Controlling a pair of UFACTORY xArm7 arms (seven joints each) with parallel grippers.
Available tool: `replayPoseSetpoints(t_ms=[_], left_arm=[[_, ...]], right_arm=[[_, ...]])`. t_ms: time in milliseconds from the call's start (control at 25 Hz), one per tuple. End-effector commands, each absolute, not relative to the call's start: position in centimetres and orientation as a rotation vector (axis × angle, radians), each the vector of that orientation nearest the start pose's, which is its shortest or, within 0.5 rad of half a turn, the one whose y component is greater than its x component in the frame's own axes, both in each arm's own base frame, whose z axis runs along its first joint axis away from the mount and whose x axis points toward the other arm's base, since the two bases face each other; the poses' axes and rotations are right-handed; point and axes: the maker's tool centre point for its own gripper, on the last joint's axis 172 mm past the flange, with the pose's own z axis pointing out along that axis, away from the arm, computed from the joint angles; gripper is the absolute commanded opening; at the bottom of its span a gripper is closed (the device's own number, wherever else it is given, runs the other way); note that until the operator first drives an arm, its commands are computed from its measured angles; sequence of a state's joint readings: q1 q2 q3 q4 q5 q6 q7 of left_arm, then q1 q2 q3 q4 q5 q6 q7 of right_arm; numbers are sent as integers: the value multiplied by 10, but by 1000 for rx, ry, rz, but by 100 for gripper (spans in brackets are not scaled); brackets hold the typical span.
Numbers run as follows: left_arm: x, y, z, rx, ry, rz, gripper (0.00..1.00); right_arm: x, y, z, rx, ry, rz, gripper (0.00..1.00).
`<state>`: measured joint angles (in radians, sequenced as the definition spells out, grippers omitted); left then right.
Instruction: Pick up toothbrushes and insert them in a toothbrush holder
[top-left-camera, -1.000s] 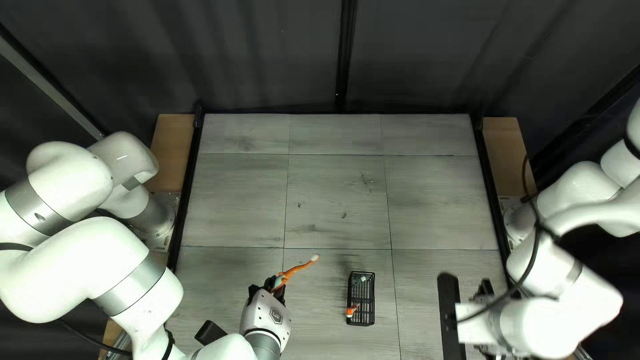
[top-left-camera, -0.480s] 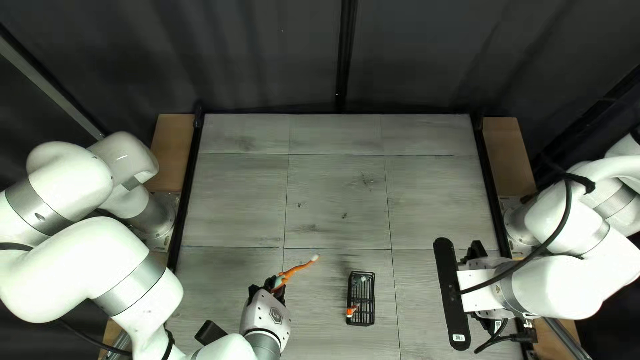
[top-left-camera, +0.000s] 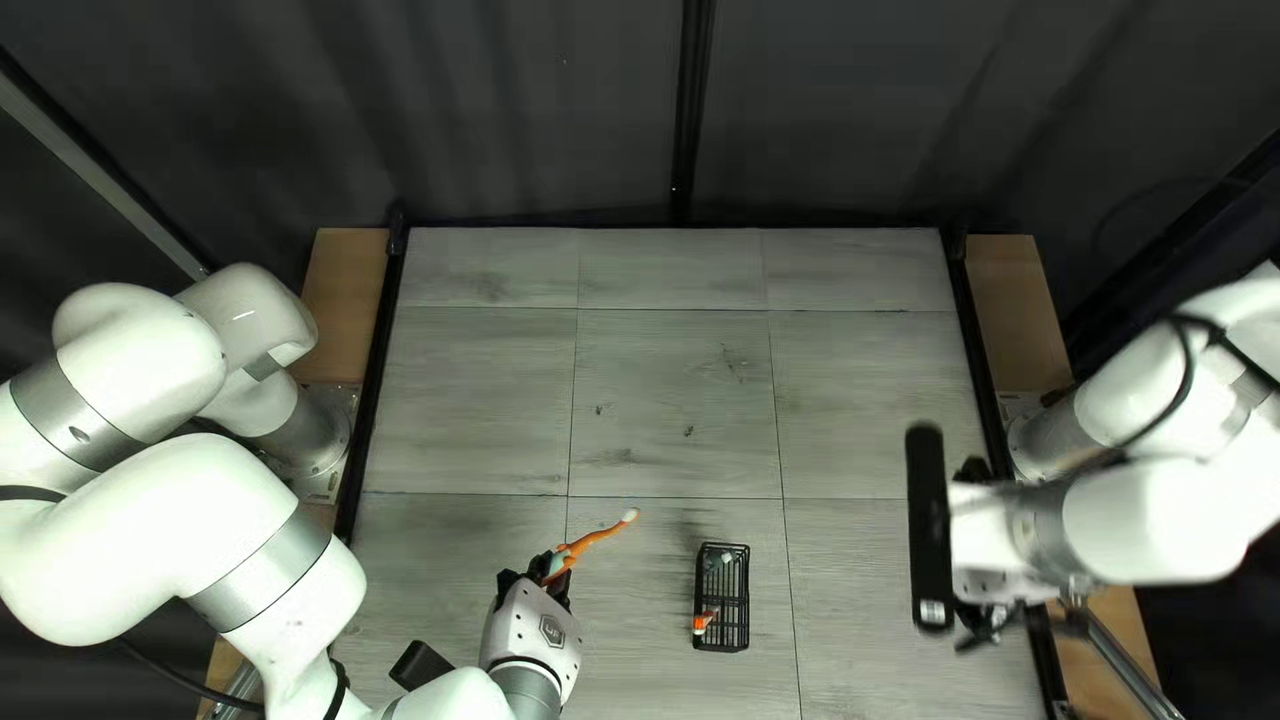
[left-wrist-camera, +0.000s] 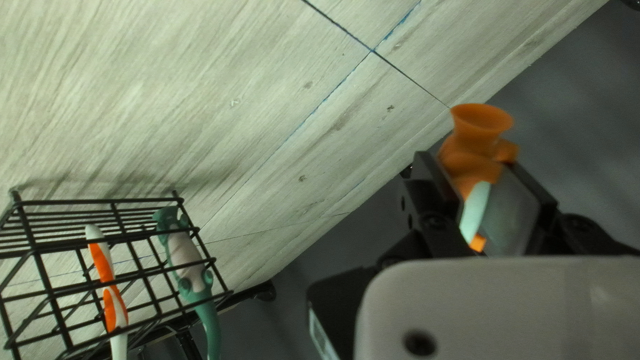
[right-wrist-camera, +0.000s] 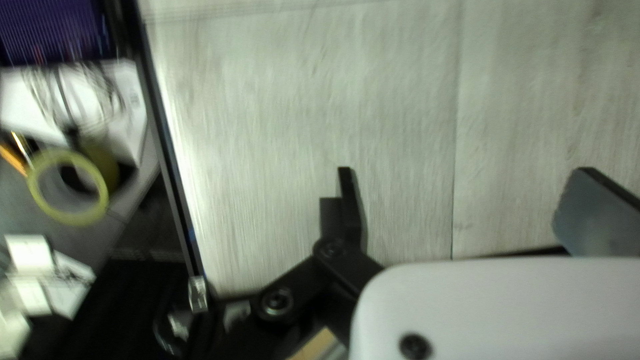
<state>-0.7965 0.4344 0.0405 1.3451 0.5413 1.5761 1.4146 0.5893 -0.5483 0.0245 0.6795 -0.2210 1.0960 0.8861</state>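
Left gripper (top-left-camera: pixel 544 571) closed on orange toothbrush (top-left-camera: pixel 596 538); right gripper (top-left-camera: pixel 984 567) open. Black holder (top-left-camera: pixel 700 587), between them on worktop's (top-left-camera: pixel 667 400) near part, contains two toothbrushes (left-wrist-camera: pixel 111 300).

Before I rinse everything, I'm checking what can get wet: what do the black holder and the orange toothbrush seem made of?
The holder looks like satin black coated wire, judging by its slim crossed bars, though rigid plastic is possible. The orange toothbrush in the left pincer looks like smooth molded plastic, given its rounded contours and soft sheen; its flared end might be rubber.
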Motion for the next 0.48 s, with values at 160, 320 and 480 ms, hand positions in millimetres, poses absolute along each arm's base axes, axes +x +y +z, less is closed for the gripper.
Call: replayPoseSetpoints(t_ms=[160,320,480], left_arm=[[392,-178,136,-1005,2428,1102,0],[392,-178,136,-1005,2428,1102,0],[392,-178,136,-1005,2428,1102,0]], right_arm=[[377,126,240,-3093,393,-610,100],[412,121,239,-3071,353,-668,100],[461,127,240,-3050,238,-727,100]])
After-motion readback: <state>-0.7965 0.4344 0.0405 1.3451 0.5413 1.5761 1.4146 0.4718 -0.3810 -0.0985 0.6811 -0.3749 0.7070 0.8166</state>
